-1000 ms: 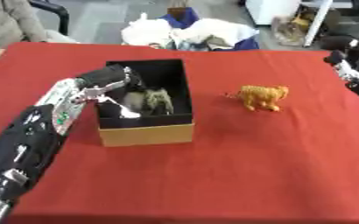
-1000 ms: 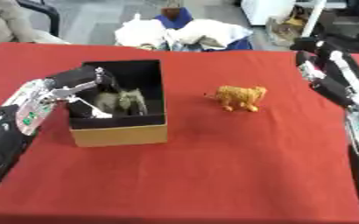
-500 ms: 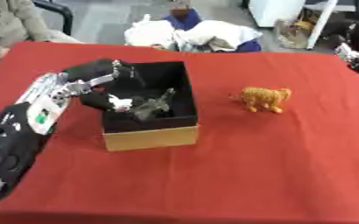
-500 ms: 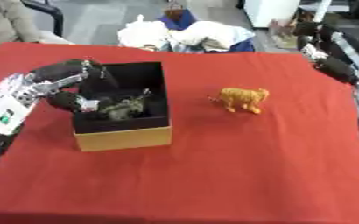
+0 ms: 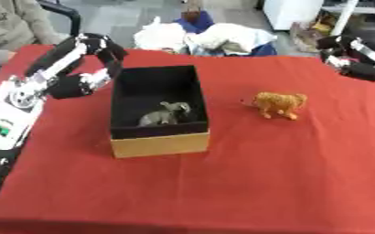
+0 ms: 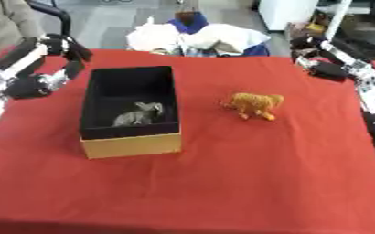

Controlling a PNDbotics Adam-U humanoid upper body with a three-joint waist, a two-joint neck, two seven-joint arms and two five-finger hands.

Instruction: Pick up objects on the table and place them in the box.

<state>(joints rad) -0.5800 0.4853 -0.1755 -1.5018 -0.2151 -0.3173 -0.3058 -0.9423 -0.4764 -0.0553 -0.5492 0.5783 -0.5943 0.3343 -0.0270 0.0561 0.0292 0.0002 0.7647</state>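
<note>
A black box with a tan front wall stands left of centre on the red table. A grey toy animal lies inside it on the bottom. An orange toy lion stands on the cloth to the right of the box, apart from it. My left hand hangs outside the box's left wall, open and holding nothing, with the arm reaching in from the near left. My right hand is open at the table's far right edge, well away from the lion.
A heap of white and blue cloth lies just beyond the table's far edge. A person in a light top sits at the far left corner. Bare red cloth spreads in front of the box and the lion.
My left hand has come up out of the box and moved to its left, leaving the grey animal lying inside. The lion has not moved.
</note>
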